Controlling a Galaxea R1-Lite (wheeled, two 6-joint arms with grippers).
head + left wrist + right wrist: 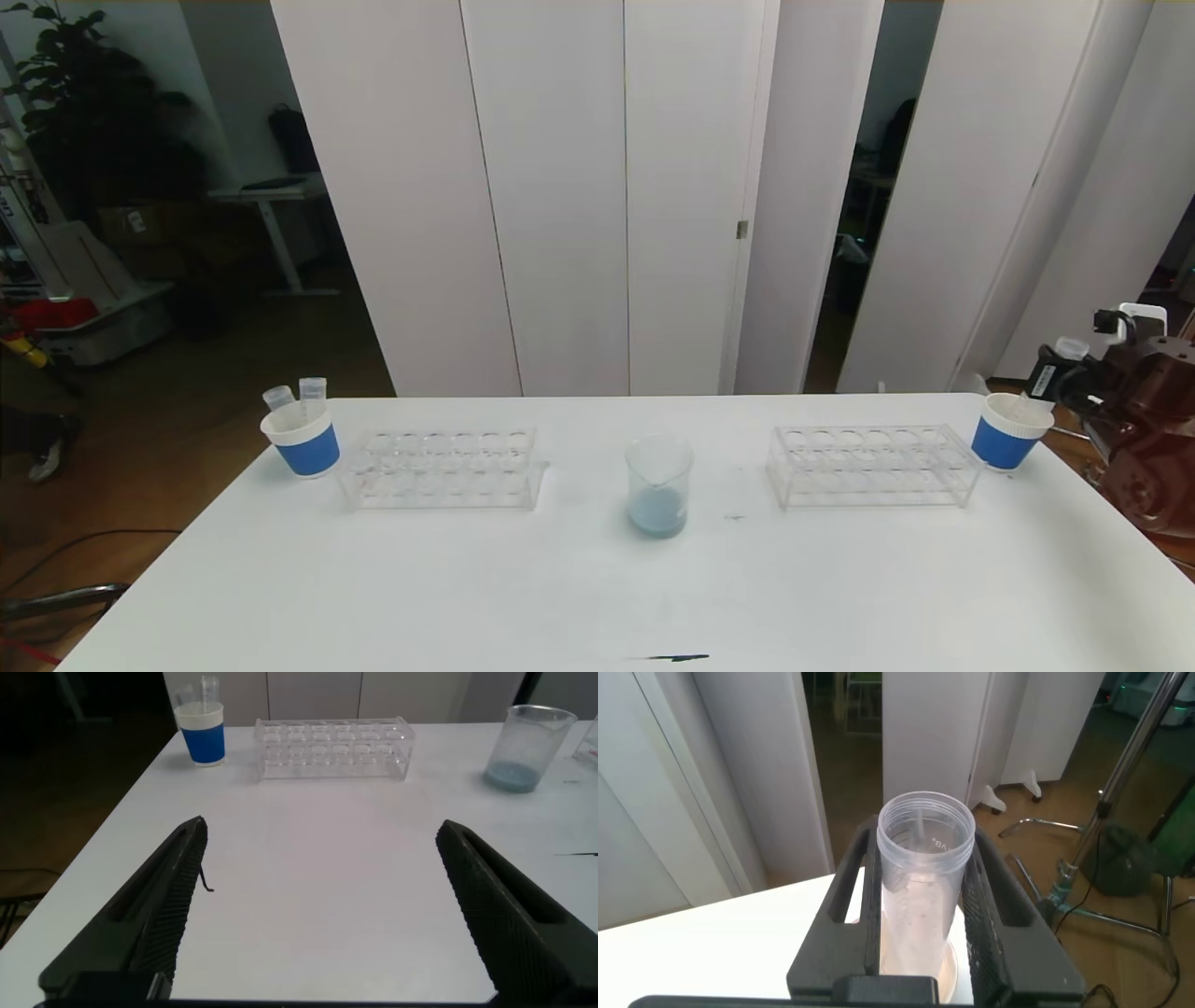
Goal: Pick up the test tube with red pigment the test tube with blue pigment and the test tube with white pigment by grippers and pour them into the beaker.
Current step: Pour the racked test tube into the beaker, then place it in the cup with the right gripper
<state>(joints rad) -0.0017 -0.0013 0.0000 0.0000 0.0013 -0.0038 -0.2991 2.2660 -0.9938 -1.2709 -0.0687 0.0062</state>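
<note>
The beaker (659, 485) stands mid-table with pale blue liquid at its bottom; it also shows in the left wrist view (528, 747). My right gripper (926, 840) is shut on a clear test tube (924, 905) with a whitish film inside, held upright with its lower end in a blue-banded paper cup (948, 971). In the head view that gripper (1074, 373) is at the far right, by the right cup (1011, 431). My left gripper (322, 829) is open and empty, low over bare table. No tube with blue or red liquid shows.
Two empty clear racks (441, 469) (873, 465) flank the beaker. A left paper cup (302, 439) holds two clear tubes (311, 390), their bottoms hidden. A dark smear (677, 658) lies near the front edge. The table's right edge is close to the right cup.
</note>
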